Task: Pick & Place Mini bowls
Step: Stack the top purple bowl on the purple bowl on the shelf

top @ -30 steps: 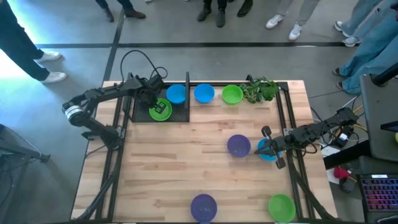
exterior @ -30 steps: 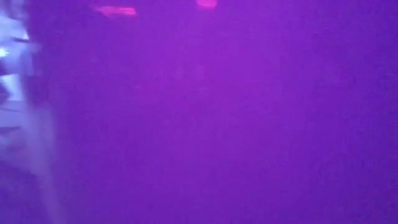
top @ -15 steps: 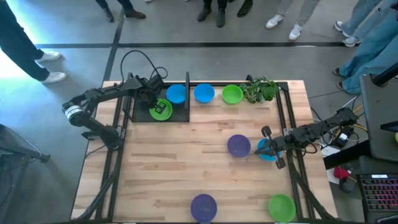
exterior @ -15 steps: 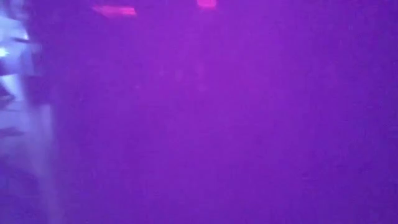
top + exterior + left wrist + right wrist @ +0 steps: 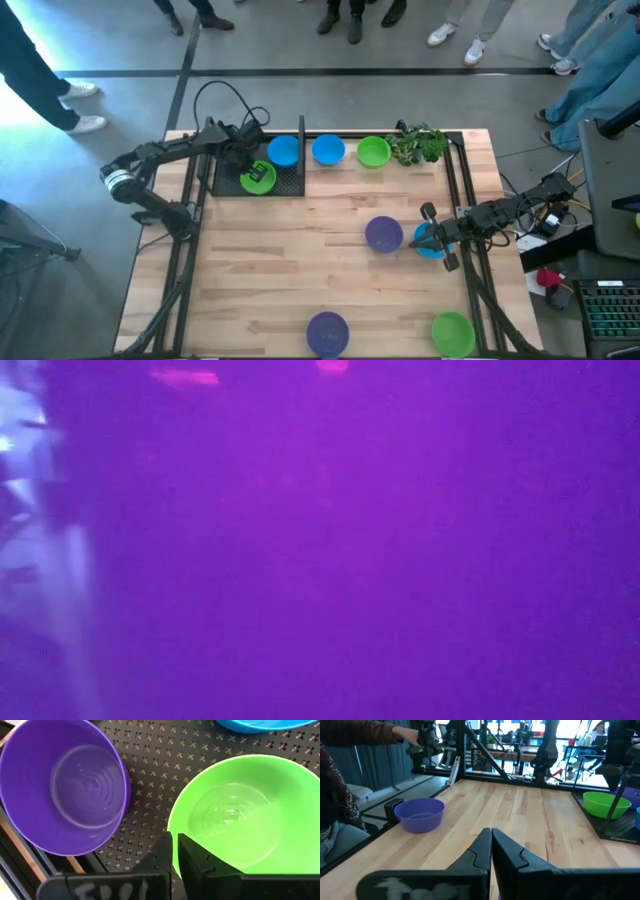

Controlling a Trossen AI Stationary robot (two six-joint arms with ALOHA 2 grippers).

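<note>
Pinching the round lime-green plastic bowl [image 5: 240,815] by its rim on the black perforated tray [image 5: 150,775], left gripper [image 5: 175,851] seems clamped; we should release gently. Right gripper [image 5: 491,851] waits closed.

A purple bowl stands just ahead of the right gripper [image 5: 491,836]; another stands off to one side, clear of that path.

Your low view is a purple blur; nothing in it can be made out. In the left wrist view the blue bowl [image 5: 260,724] is cut off by the edge, and the fingers [image 5: 197,857] hide the green bowl's [image 5: 245,820] near rim.
</note>
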